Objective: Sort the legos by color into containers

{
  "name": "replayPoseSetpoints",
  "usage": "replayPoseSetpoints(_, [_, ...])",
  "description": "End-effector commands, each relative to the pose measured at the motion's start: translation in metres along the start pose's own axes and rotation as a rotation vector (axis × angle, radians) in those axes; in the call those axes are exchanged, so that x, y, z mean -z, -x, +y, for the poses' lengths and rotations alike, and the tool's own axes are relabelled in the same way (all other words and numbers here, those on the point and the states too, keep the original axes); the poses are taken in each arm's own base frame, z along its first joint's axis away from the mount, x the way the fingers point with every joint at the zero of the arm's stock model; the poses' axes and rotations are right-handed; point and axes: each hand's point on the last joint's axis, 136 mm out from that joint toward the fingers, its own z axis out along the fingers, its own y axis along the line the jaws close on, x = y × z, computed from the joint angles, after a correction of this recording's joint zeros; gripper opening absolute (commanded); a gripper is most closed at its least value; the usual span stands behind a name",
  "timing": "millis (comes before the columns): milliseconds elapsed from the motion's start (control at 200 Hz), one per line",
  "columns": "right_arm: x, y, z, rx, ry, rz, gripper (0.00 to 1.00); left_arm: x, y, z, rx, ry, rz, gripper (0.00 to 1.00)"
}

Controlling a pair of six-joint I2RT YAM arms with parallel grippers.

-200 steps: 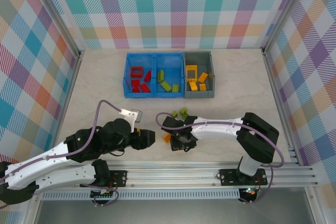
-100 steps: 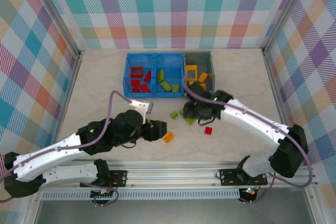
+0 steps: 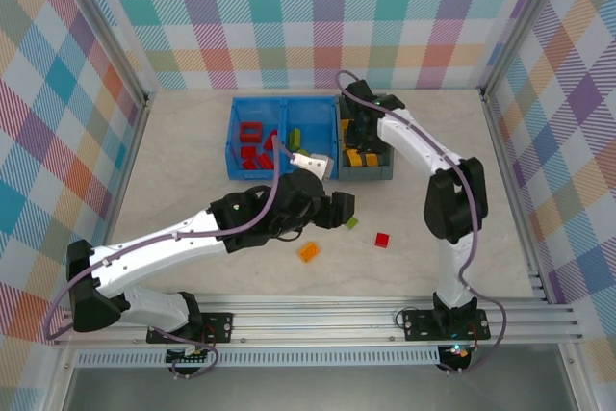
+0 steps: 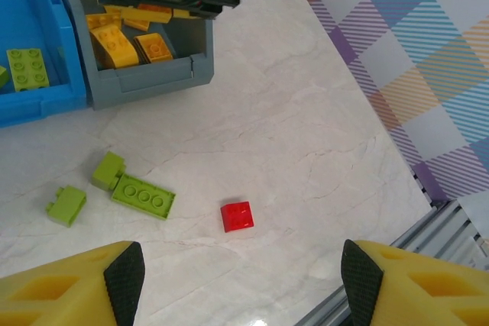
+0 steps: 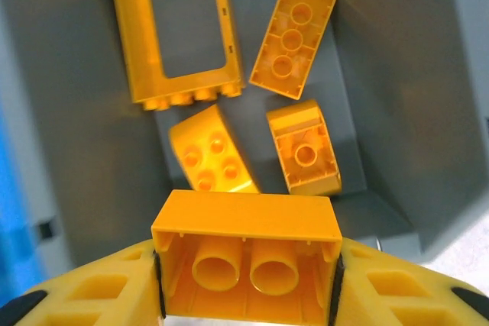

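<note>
1. So, top cam: my L gripper (image 3: 339,209) hung over the table (image 3: 183,141) just in front of the blue bin (image 3: 245,174), near a green brick (image 3: 351,222). A red brick (image 3: 382,240) & an orange brick (image 3: 309,252) lay loose nearer the bases. My R gripper (image 3: 358,132) was over the grey bin (image 3: 389,175). Blue bin had reds in its L compartment, greens in its R one.
2. L wrist cam: L gripper (image 4: 242,280) jaws stood wide apart, nothing btwn them. The red brick (image 4: 237,216) lay on the table, w/ three green bricks (image 4: 143,195) apart from it. The grey bin (image 4: 145,78) sat right beside the blue bin (image 4: 46,104).
3. R wrist cam: R gripper (image 5: 246,299) was clamped on a yellow brick (image 5: 246,250), hollow side toward the cam, above the grey bin (image 5: 397,74). Inside lay a yellow frame (image 5: 176,32) & three more yellow bricks (image 5: 293,38).
</note>
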Motion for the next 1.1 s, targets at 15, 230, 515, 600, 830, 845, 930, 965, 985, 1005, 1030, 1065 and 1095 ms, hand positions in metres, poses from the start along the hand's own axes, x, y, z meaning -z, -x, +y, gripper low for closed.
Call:
replayPoseSetpoints(15, [-0.016,-0.006,-0.019,-0.032,-0.108,0.052,0.41,0.006,0.024,-0.004,0.002,-0.010,-0.075,0.71])
replayPoseSetpoints(230, [-0.040,-0.006,-0.023,-0.065,-0.138,0.095,0.42,0.005,0.011,0.005,-0.006,0.012,-0.041,0.70])
replayPoseSetpoints(515, [-0.025,0.000,-0.014,-0.072,-0.099,0.071,0.70,-0.007,-0.006,0.012,-0.007,0.033,0.009,0.70])
replayPoseSetpoints(600, [-0.003,0.008,-0.007,-0.069,-0.058,0.030,0.73,-0.014,-0.012,0.012,-0.011,0.035,0.030,0.70])
replayPoseSetpoints(830, [0.087,0.027,-0.006,-0.080,0.056,-0.120,0.69,-0.041,-0.033,0.002,-0.043,-0.002,0.123,0.70])
replayPoseSetpoints(845, [0.094,0.027,-0.008,-0.080,0.066,-0.131,0.69,-0.043,-0.035,0.000,-0.048,-0.007,0.132,0.70])
replayPoseSetpoints(930, [0.130,0.023,-0.020,-0.070,0.108,-0.185,0.69,-0.059,-0.049,-0.004,-0.065,-0.011,0.184,0.71])
replayPoseSetpoints(965, [0.144,0.019,-0.026,-0.059,0.119,-0.202,0.69,-0.066,-0.055,-0.007,-0.069,-0.015,0.205,0.72])
replayPoseSetpoints(985, [0.152,0.017,-0.030,-0.053,0.127,-0.212,0.69,-0.071,-0.059,-0.008,-0.072,-0.014,0.219,0.72])
replayPoseSetpoints(1005, [0.160,0.013,-0.034,-0.047,0.137,-0.219,0.69,-0.075,-0.062,-0.010,-0.080,-0.015,0.229,0.72])
replayPoseSetpoints(1030, [0.170,0.009,-0.039,-0.039,0.150,-0.230,0.69,-0.081,-0.067,-0.012,-0.089,-0.013,0.243,0.72])
replayPoseSetpoints(1065, [0.182,0.002,-0.046,-0.027,0.166,-0.241,0.70,-0.088,-0.073,-0.014,-0.104,-0.006,0.263,0.73])
replayPoseSetpoints(1095, [0.192,-0.005,-0.053,-0.024,0.178,-0.249,0.70,-0.095,-0.079,-0.016,-0.116,0.003,0.283,0.74])
